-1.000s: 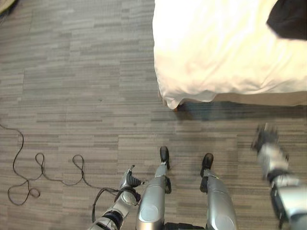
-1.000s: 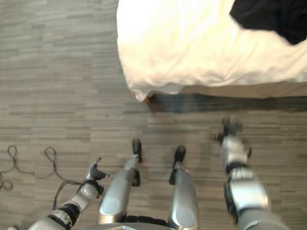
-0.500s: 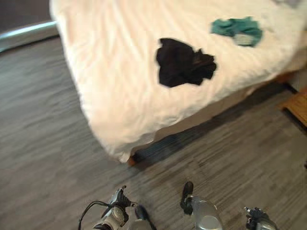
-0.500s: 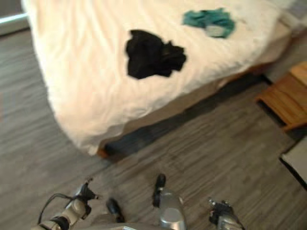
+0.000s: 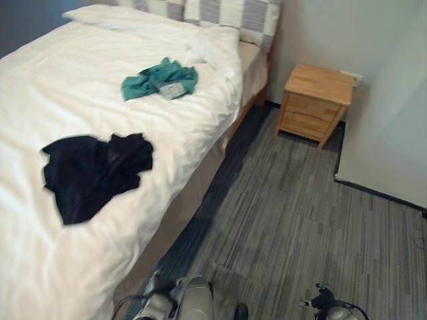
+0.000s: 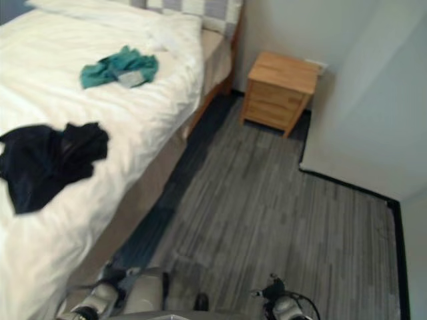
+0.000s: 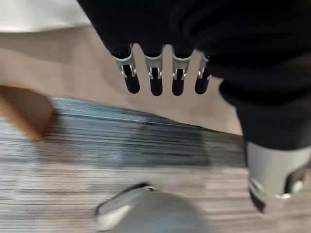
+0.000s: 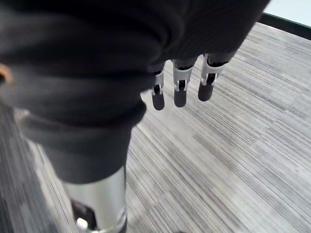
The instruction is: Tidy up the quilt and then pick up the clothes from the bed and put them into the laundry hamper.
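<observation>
Fingers [image 7: 151, 82] of the left hand [image 5: 155, 308] hang straight and empty, like the right hand [image 8: 180, 87], and the black garment [image 5: 93, 170] lies up-left on the white quilt [image 5: 60, 87], nearer that left hand, teal garment [image 5: 160, 79] beyond.

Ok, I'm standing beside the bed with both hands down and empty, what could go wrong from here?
The crumpled black garment lies nearer the bed's edge than the teal garment, which sits further in towards the striped pillows, so reaching it may mean leaning over the white quilt. The wooden nightstand narrows the floor at the bed's head. The left hand and right hand hang open and low.
</observation>
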